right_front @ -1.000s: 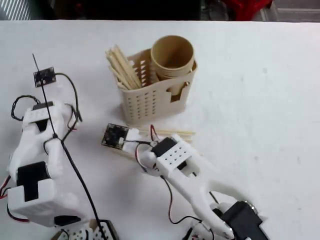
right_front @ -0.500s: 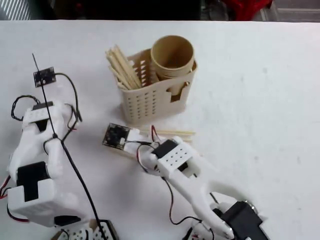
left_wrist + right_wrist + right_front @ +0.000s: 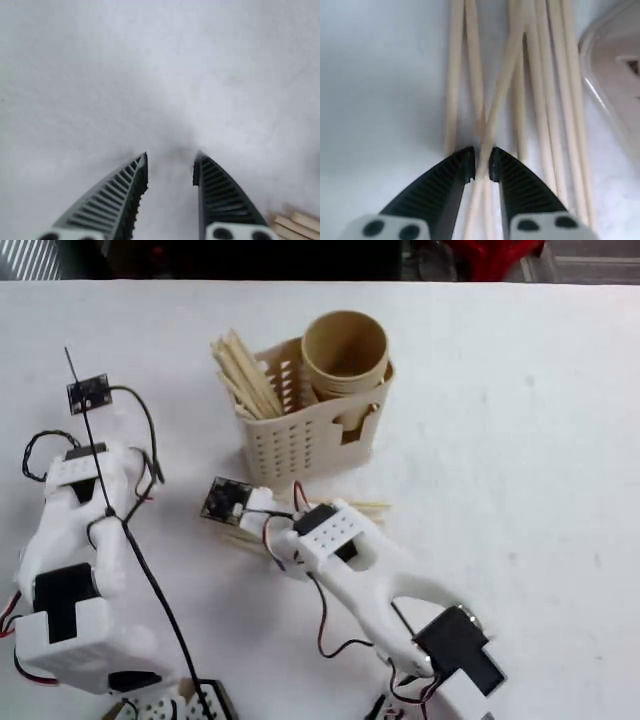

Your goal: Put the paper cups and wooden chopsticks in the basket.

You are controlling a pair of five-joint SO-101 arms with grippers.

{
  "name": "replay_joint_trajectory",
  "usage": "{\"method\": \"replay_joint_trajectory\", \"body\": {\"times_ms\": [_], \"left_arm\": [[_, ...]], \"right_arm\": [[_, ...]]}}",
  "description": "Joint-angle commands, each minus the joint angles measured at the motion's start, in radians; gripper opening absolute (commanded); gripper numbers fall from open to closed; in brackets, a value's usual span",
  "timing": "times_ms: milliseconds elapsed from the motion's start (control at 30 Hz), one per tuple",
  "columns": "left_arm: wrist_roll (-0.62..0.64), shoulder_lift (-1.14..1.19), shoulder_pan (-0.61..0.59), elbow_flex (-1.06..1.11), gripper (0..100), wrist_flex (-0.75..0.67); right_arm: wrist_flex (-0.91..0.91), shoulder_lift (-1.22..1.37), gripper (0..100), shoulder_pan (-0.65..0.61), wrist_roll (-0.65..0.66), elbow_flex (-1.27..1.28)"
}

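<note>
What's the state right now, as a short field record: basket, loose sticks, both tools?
basket: upright on the table, holding paper cups and a bundle of chopsticks
loose chopsticks: flat on the table beside the basket, some crossing
right tool: down at the loose chopsticks, jaws closed on one stick
left tool: open over bare table, holding nothing
remaining: loose chopsticks not yet in the basket

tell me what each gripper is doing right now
Left gripper: open, holding nothing.
Right gripper: shut on one wooden chopstick.
</note>
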Motion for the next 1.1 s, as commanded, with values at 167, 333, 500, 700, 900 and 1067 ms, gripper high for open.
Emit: {"method": "replay_joint_trajectory", "body": {"times_ms": [167,333,500,700,900,1067], "left_arm": [[0.006,-0.004,0.008,-0.008,17,-0.023],[0.006,-0.004,0.008,-0.008,17,-0.023],[0.006,-0.004,0.008,-0.008,17,-0.023],[0.006,-0.004,0.008,-0.008,17,-0.023],[0.006,-0.004,0.008,-0.009,17,-0.023],[0.006,-0.004,0.008,-0.009,17,-0.023]], "right_arm": [[0.038,-0.044,1.6,0.001,0.003,-0.02],[0.124,-0.206,1.6,0.001,-0.005,-0.015],[0.156,-0.424,1.6,0.001,-0.006,0.025],[0.199,-0.727,1.6,-0.001,-0.098,0.005],[0.137,-0.92,1.6,-0.001,-0.19,-0.201],[-0.119,-0.851,1.9,-0.001,-0.241,-0.33]]}}
